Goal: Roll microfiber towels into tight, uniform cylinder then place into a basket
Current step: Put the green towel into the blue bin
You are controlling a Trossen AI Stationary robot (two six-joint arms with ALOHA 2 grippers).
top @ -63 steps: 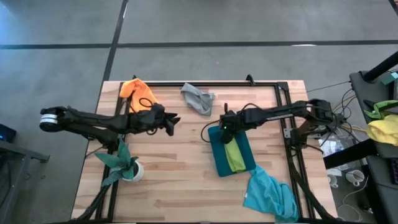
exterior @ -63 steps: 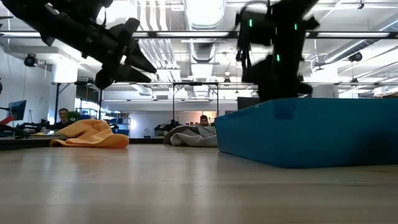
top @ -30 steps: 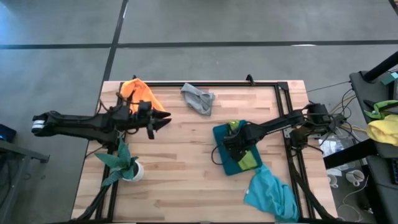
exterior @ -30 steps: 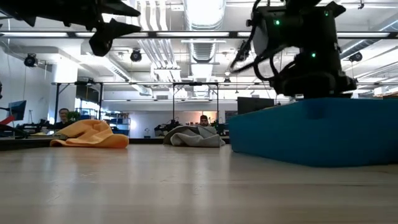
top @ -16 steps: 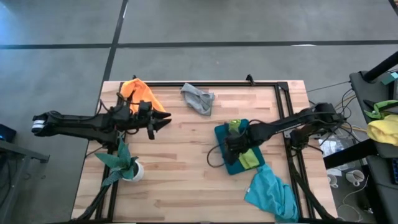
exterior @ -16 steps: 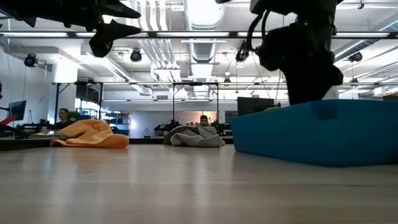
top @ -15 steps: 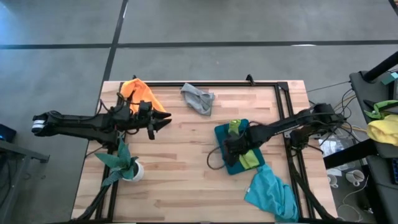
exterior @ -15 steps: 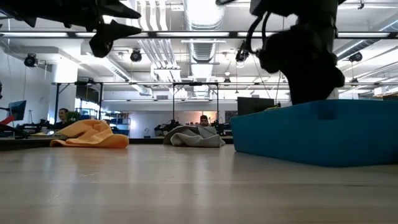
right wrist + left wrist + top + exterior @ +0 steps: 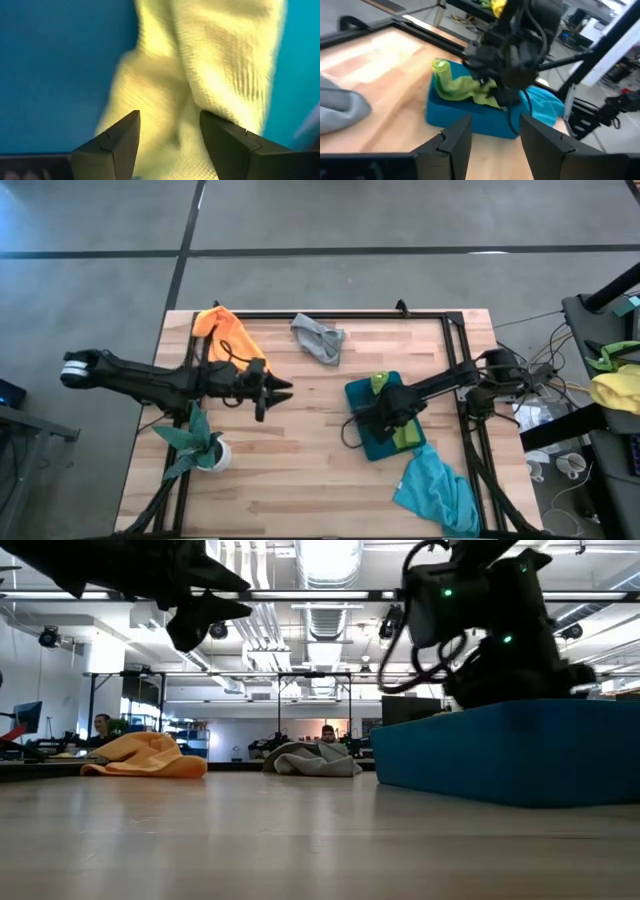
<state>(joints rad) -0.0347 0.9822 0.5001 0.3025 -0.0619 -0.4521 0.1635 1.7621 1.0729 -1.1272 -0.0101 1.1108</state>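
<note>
The teal basket (image 9: pixel 353 393) stands right of the table's middle. A lime green towel (image 9: pixel 460 87) lies in it, one rolled end (image 9: pixel 378 383) sticking up at the basket's far end. My right gripper (image 9: pixel 380 416) points down into the basket, open, its fingers just over the lime cloth (image 9: pixel 210 55). My left gripper (image 9: pixel 278 394) hangs open in the air left of the basket, pointing at it, with nothing between its fingers (image 9: pixel 455 140). The orange towel (image 9: pixel 225 330), grey towel (image 9: pixel 320 338) and turquoise towel (image 9: pixel 435 495) lie loose on the table. My right gripper stands with its open fingers (image 9: pixel 112 140) pointing down right over the lime towel's middle part (image 9: pixel 170 100) in the basket. Whether the fingertips touch the cloth, I cannot tell.
A potted plant (image 9: pixel 200 442) stands near the table's left edge under my left arm. A black frame (image 9: pixel 455 330) runs along the far and right sides. Bare wood (image 9: pixel 290 470) lies between the plant and the basket.
My left gripper has gone toward the near edge, rising a little, still open. My right gripper has stayed over the basket, its wrist turned slightly.
</note>
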